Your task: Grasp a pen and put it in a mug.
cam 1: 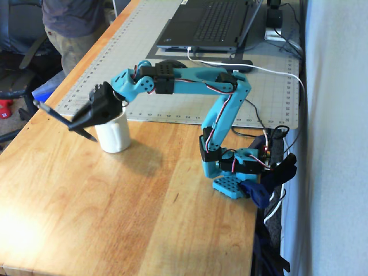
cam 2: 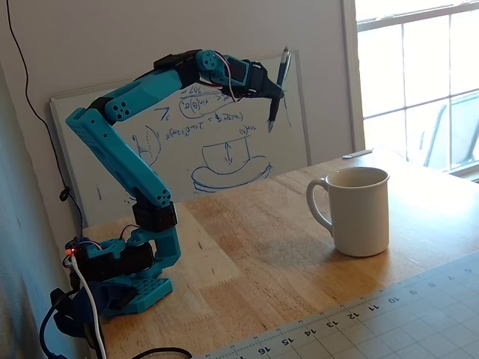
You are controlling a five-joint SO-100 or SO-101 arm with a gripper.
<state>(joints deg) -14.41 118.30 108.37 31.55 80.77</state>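
Note:
My gripper (cam 1: 73, 123) is shut on the dark blue pen (cam 1: 52, 113) and holds it in the air, above and to the left of the off-white mug (cam 1: 115, 137) in a fixed view. There the pen slants, its lower tip beside the mug's left wall. In the other fixed view the gripper (cam 2: 277, 91) holds the pen (cam 2: 284, 63) nearly upright, high above the table and behind and left of the mug (cam 2: 361, 213). The mug stands upright, its handle (cam 2: 316, 206) to the left, and looks empty.
A grey cutting mat (cam 1: 144, 63) with a laptop (cam 1: 213, 23) lies behind the mug. A person (cam 1: 72, 26) stands by the table's far left corner. A whiteboard (cam 2: 224, 153) leans on the wall. The arm's base (cam 1: 233, 172) and cables sit at the table's right edge.

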